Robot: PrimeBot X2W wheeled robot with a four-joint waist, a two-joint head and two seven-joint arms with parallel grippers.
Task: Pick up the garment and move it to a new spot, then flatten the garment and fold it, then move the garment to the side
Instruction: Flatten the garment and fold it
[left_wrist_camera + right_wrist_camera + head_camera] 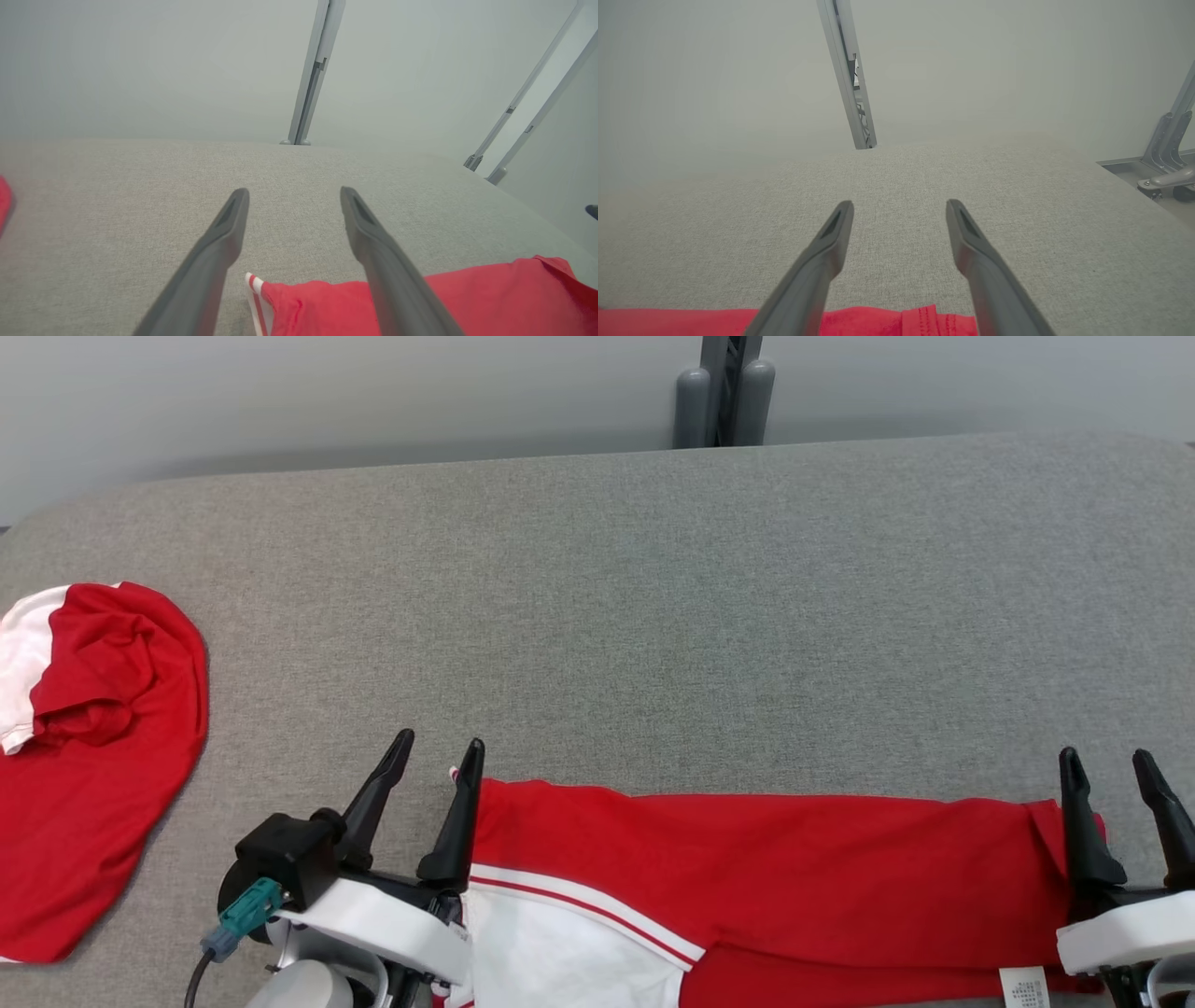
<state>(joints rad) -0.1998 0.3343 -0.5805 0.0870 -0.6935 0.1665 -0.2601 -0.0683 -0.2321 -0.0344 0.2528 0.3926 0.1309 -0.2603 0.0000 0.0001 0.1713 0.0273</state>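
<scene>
Reaching forward and low, our left claw (441, 740) and right claw (1105, 755) stand open and empty; the red garment (766, 859) lies between them, ends under their fingers.

The garment (794, 859) is red, with a white panel (551, 952) edged in white and red stripes. It lies flat as a long folded band, stretched from the left gripper (441, 740) across to the right gripper (1105, 755). Its left end, with a striped cuff (254, 285), lies just beside that gripper's right finger. Its right end, with a stitched hem (924, 319), lies below the right gripper's fingers. A white label (1023, 987) sits at its near edge, close to the right gripper's base.
</scene>
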